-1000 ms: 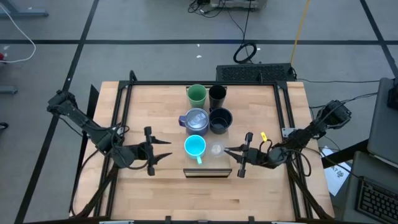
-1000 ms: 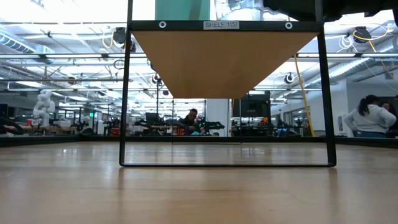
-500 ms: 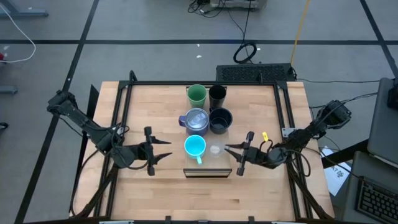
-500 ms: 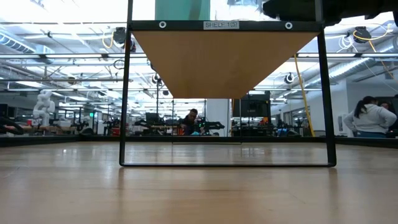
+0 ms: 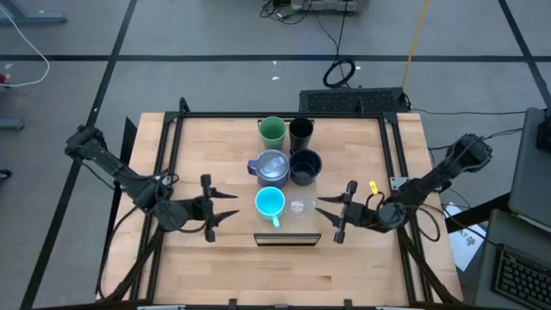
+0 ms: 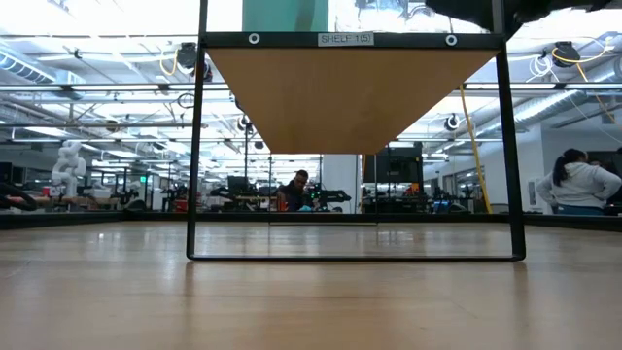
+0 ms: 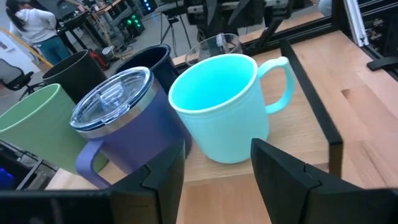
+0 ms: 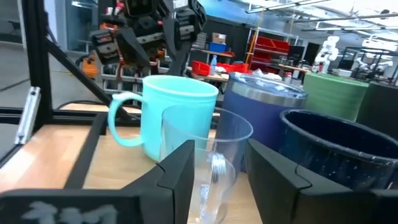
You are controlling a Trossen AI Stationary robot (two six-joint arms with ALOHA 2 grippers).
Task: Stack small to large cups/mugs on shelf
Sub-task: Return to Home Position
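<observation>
High view, lidded lavender-grey mug [image 5: 270,164] on shelf [image 5: 293,226]

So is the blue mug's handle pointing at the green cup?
No, the cyan mug turns its handle directly away from the green cup.

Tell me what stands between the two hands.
In the high view, the cyan mug and the clear glass stand between the left hand and right hand.

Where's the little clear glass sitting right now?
High view: the small clear glass stands on the light-wood shelf, just right of the cyan handled mug, near the right gripper.
</observation>
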